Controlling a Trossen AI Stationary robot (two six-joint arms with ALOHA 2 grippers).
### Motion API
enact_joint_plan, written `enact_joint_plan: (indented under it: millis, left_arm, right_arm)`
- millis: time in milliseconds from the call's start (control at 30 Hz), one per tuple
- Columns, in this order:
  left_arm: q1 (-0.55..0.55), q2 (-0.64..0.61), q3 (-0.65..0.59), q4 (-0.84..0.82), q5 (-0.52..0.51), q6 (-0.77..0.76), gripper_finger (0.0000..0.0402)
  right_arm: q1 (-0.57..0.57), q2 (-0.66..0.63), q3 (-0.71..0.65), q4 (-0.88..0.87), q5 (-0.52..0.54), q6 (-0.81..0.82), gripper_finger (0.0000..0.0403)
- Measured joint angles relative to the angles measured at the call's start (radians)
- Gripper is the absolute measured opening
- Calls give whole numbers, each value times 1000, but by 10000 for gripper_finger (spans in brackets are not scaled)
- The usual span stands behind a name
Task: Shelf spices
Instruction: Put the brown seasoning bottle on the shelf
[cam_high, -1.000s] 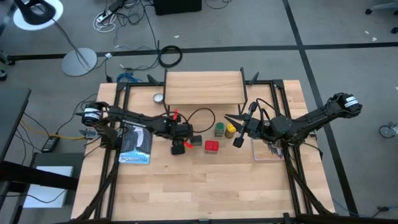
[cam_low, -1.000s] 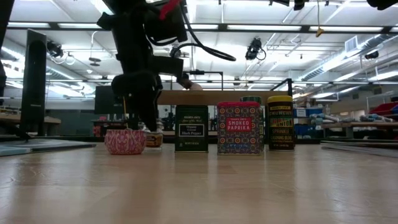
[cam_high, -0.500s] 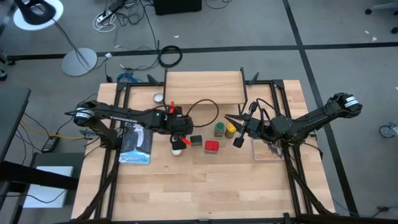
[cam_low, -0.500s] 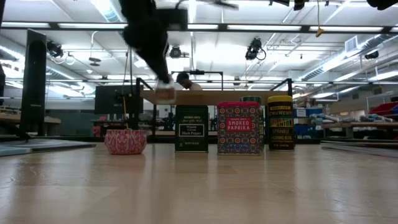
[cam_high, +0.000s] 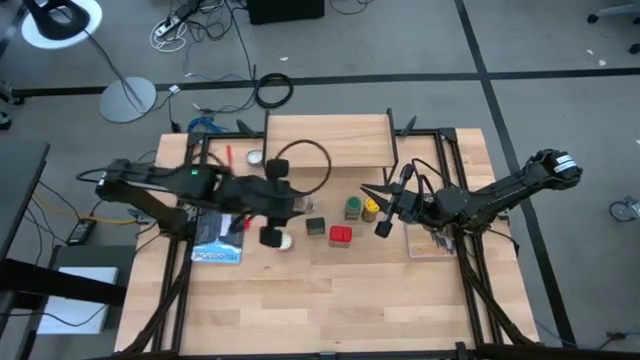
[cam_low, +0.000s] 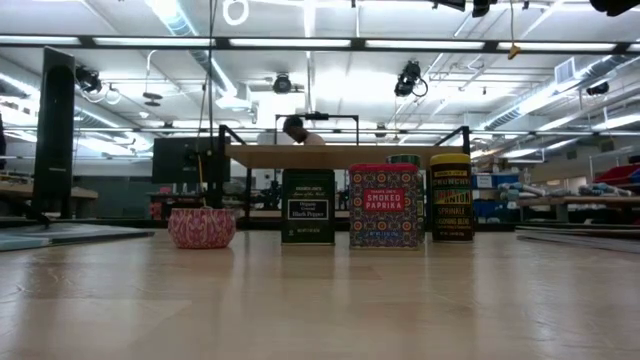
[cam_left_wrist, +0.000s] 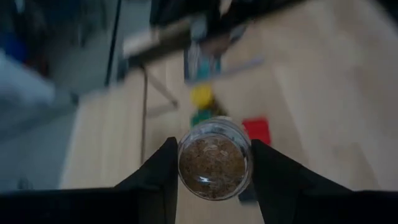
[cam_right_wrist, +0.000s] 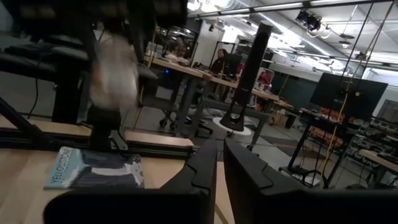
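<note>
My left gripper (cam_left_wrist: 214, 149) (cam_high: 271, 232) hangs high over the table's middle left, shut on the small brownish jar (cam_left_wrist: 214, 158). The jar is out of the low view. The black tin (cam_high: 316, 227) (cam_low: 308, 207), red tin (cam_high: 340, 235) (cam_low: 385, 205), green-capped jar (cam_high: 353, 208) and yellow jar (cam_high: 370, 210) (cam_low: 451, 197) stand on the tabletop, just near of the shelf (cam_high: 328, 140) (cam_low: 340, 155). My right gripper (cam_high: 382, 226) (cam_right_wrist: 219, 155) waits right of the yellow jar, shut and holding nothing. My left gripper pinches the brownish jar by its round side wall (cam_left_wrist: 180, 163), one finger on each side. In the wrist view I look onto the jar's round end and its brown contents. The jar is lifted clear of the table.
A pink fluted cup (cam_low: 201, 227) (cam_high: 286, 241) sits on the table left of the black tin. A book (cam_high: 218, 235) (cam_right_wrist: 93, 168) lies at the left, and another (cam_high: 432, 240) under the right arm. A silver disc (cam_high: 256, 157) lies by the shelf's left end.
My left gripper has risen from beside the pink cup, carrying the brownish jar up and out of the low view. It has also drawn a little toward the shelf. The jar, which stood on the table, is now lifted clear.
</note>
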Motion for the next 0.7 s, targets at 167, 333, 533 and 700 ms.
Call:
enact_joint_plan:
  millis: [167, 333, 533, 700]
  left_arm:
    - [-86, -48, 43, 90, 75, 190, 154]
    - [-161, -78, 60, 187, 186, 350, 154]
    - [-229, -79, 61, 217, 362, 523, 154]
    - [-271, -79, 61, 215, 475, 601, 154]
  right_arm:
    - [0, 0, 0, 0, 0, 0, 30]
    - [0, 0, 0, -1, 0, 0, 27]
    - [0, 0, 0, -5, 0, 0, 28]
    - [0, 0, 0, -5, 0, 0, 27]
